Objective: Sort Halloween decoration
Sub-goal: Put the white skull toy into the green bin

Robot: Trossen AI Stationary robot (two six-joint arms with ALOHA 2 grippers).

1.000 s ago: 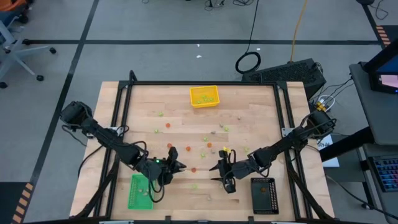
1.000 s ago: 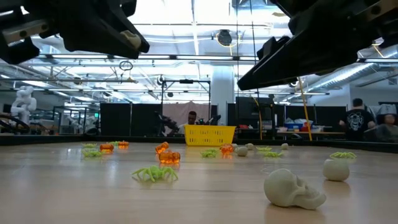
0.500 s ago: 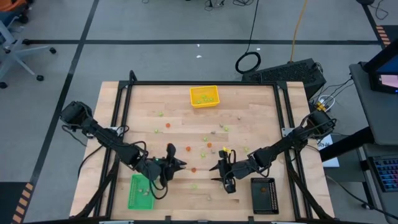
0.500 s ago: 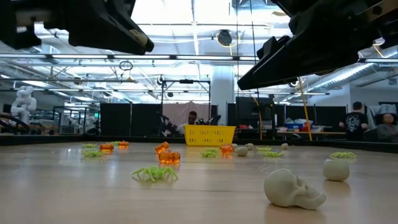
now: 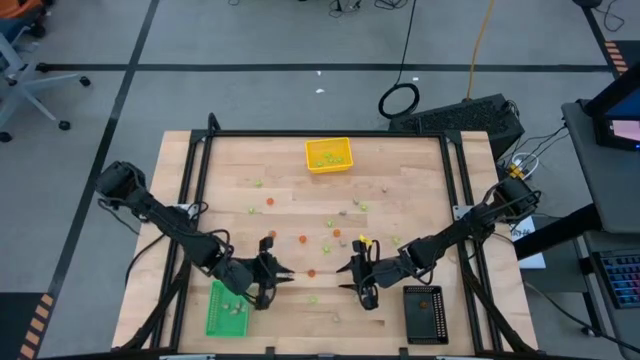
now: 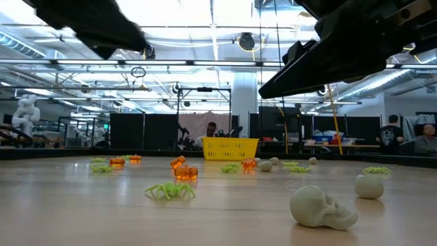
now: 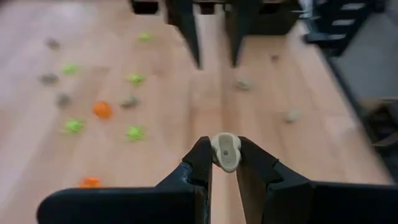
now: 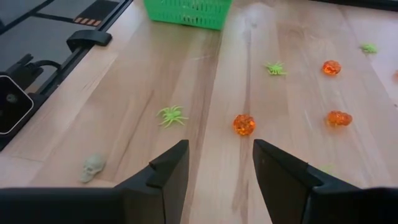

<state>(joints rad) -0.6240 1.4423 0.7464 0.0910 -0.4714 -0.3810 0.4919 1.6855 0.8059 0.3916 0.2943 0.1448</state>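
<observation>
Care matters here — we hold a pale skull piece (image 7: 225, 151) clenched in the left gripper (image 5: 277, 273) jaws, so we should carry it level to its tray and let go only above it. That arm reaches low at the lower left, by the green tray (image 5: 226, 308). Right gripper (image 5: 353, 276), lower centre, hovers released — other decorations (image 8: 244, 124) lie scattered mid-desk.

Left gripper (image 7: 224, 163) clamped, right gripper (image 8: 219, 163) spread
</observation>
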